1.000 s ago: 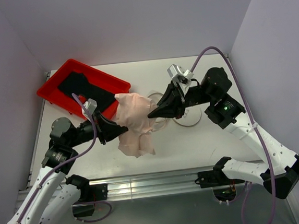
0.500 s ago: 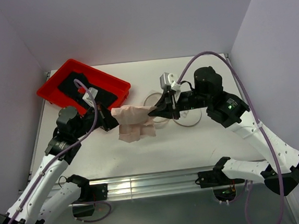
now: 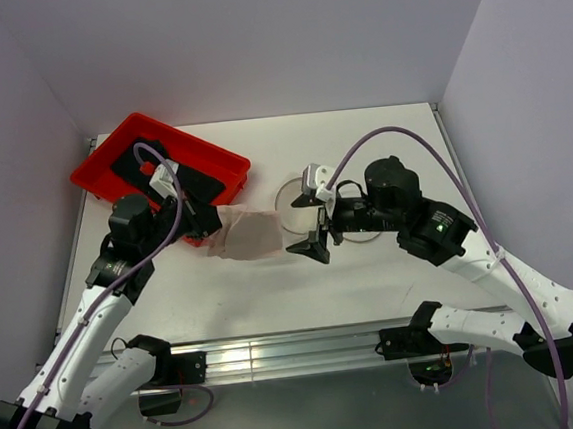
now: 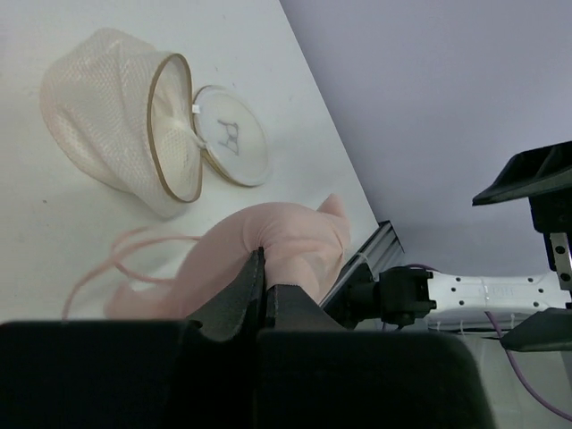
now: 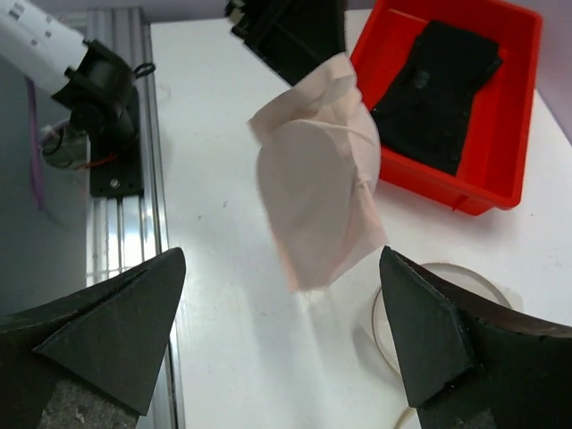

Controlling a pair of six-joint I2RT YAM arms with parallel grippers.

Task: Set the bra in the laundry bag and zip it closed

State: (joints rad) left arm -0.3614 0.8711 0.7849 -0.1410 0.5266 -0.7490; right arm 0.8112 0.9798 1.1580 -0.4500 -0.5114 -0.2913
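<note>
The pale pink bra (image 3: 250, 236) hangs bunched from my left gripper (image 3: 205, 225), which is shut on its left end; in the left wrist view the bra (image 4: 286, 237) bulges past the pinched jaws of that gripper (image 4: 264, 268). The round mesh laundry bag (image 4: 125, 125) lies open on its side, and its flat face (image 4: 231, 136) carries a black glasses mark. From above, the laundry bag (image 3: 286, 198) is partly hidden behind my right gripper (image 3: 307, 224). That right gripper (image 5: 281, 268) stands wide open and holds nothing, just right of the bra (image 5: 322, 179).
A red tray (image 3: 98, 177) holding a black cloth (image 3: 139, 157) sits at the back left, close behind the left gripper. An aluminium rail (image 3: 279, 354) runs along the near table edge. Grey walls enclose the table on three sides.
My right gripper has let go of the bra, opened wide and dropped toward the table. My left gripper has closed fully and drawn the bra down and left, toward the tray.
</note>
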